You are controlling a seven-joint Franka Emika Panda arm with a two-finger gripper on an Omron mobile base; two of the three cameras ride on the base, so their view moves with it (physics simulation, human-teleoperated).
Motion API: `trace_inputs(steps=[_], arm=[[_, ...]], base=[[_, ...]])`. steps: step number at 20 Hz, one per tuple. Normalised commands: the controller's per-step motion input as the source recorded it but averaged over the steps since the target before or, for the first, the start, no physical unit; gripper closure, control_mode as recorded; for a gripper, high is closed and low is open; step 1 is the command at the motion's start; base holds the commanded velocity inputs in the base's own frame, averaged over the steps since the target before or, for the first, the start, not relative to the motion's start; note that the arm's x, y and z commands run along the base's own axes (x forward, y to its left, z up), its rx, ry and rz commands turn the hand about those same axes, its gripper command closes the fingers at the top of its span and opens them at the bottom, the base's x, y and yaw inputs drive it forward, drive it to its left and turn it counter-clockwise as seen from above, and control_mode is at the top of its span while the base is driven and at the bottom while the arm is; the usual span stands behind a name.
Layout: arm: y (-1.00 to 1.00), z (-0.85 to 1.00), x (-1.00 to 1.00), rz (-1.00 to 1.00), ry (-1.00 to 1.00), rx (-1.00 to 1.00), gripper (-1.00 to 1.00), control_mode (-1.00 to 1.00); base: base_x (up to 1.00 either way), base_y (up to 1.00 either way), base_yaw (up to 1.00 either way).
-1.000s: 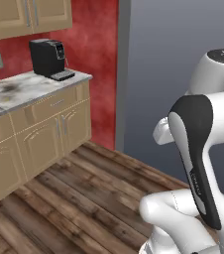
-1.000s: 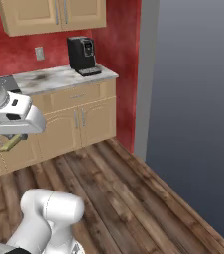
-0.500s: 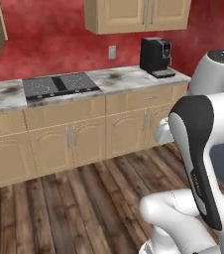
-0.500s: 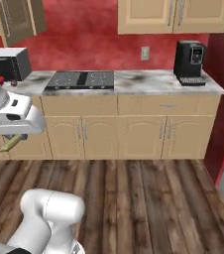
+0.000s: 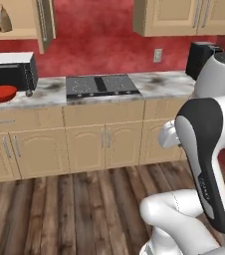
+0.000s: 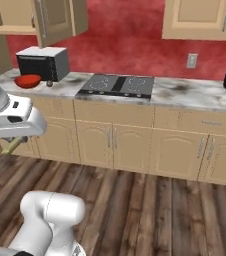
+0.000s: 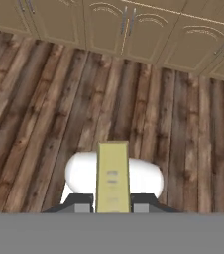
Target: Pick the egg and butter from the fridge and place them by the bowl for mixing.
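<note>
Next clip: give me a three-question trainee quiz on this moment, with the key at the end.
1. True or false: the gripper is shut on the butter.
2. The bowl sits on the counter right beside: A) a sink B) the microwave C) a kettle.
3. Fill in: the wall cabinet door above the microwave stands ____.
Key: 1 true; 2 B; 3 open.

The gripper (image 7: 113, 208), at the bottom centre of the hand view, points floorward, jaws clamped on the butter (image 7: 113, 176).
</note>
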Motion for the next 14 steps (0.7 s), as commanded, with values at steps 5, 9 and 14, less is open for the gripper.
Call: trace_inputs(steps=[5,9,14], arm=[[0.00,0.00,0.00,0.00,0.00,0.00,1.00,1.00],[0.00,0.00,0.00,0.00,0.00,0.00,1.00,1.00],[0.00,0.00,0.00,0.00,0.00,0.00,1.00,1.00]], base=[[0.85,0.00,0.00],[0.72,0.37,-0.03],[0.41,0.74,-0.19]])
